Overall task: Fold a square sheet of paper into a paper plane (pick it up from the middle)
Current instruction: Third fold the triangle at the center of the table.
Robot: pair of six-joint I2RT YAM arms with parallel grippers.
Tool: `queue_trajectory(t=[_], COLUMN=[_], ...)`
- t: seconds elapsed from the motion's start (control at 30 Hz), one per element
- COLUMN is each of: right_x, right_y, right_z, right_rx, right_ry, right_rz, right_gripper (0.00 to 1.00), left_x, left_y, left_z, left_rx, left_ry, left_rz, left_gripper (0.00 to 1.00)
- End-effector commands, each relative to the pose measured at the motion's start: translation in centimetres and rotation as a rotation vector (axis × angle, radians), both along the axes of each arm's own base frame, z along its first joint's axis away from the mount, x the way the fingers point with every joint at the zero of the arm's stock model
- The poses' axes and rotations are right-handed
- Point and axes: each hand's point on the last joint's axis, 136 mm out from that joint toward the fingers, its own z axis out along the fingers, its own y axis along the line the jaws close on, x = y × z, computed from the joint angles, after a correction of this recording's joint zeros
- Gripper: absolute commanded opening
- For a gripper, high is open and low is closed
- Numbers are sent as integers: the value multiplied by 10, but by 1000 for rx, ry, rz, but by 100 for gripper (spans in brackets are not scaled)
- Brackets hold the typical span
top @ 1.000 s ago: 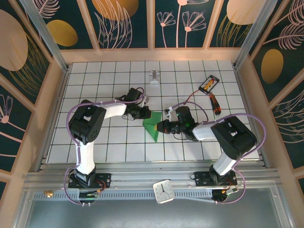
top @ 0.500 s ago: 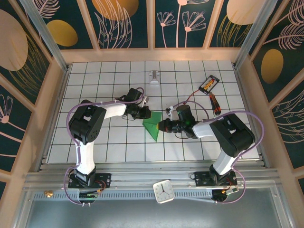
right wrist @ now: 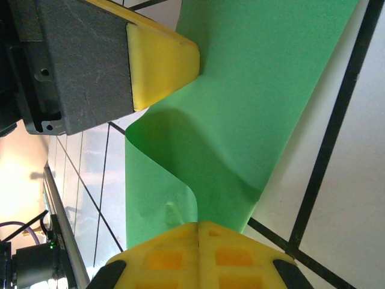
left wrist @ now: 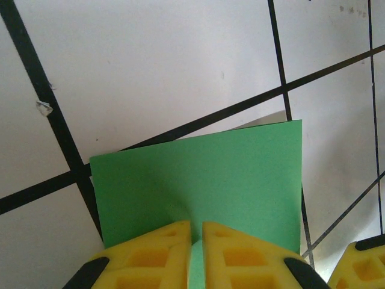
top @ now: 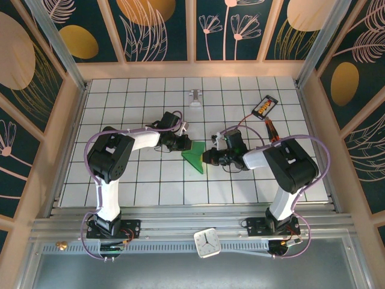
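Mid-table, a half-folded square sheet of paper (top: 192, 158) lies flat on the gridded table (top: 150, 180) between two robot arms. It makes a bright green wedge, broad at its far end and narrowing to a point at the near end. Its long axis runs far to near, leaning slightly right as it comes near.

The left gripper (top: 181, 144) stands on the broad far-left corner. Seen from its own wrist, the left gripper (left wrist: 197, 241) has its jaws almost together, with a sliver of green showing between the yellow pads. The pads sit on the sheet (left wrist: 198, 174) just inside its edge, in what looks like a hold-down, though a pinch cannot be ruled out.

The right gripper (top: 209, 158) meets the paper from the right, about halfway along the wedge. In its wrist view the right gripper (right wrist: 198, 241) has its jaws fully closed, and their tips touch a raised, rolling buckle in the sheet (right wrist: 271, 90). Whether a layer is caught between them cannot be told. Across that buckle, one left finger (right wrist: 162, 60) presses on the paper.

Both grippers touch the sheet, and the right one is at the loose fold. The next crease likely depends on it working toward the left along that fold, across the long axis, against the left arm's anchor.
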Motion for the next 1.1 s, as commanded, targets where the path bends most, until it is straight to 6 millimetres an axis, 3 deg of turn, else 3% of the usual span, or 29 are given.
queue_trajectory(t=[0.0,1.07], right_x=[0,-16], right_y=[4,6], right_z=[-1,-22], right_rx=[-1,-135], right_ry=[-6,-21], right_rz=[26,40], right_gripper=[1,1], left_x=[-10,-7], left_y=[7,8], left_z=[-14,-10], left_rx=[34,44], left_ry=[47,35], left_rz=[9,12], left_gripper=[15,21])
